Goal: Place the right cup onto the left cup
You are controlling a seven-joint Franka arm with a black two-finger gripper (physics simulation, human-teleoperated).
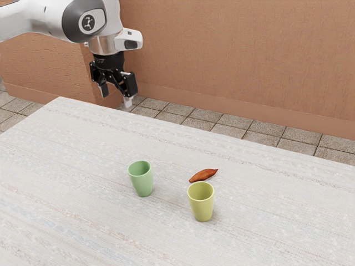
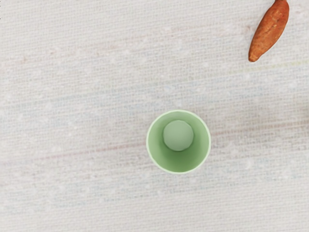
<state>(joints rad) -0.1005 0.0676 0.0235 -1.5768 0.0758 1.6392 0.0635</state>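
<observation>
The yellow cup, judged to be the right cup, is seen upright at the exterior view's right, nearer than the green cup, which is set upright at that view's left; a light, stiff body is expected, perhaps slick and brittle, so a gentle squeeze is advised; because the wall is narrowed toward the base, it is best gripped just below the rim from opposite sides; on its far side, a reddish-brown sweet potato is to be avoided; above the pale table, the gripper is held high, its fingers spread and empty.
</observation>
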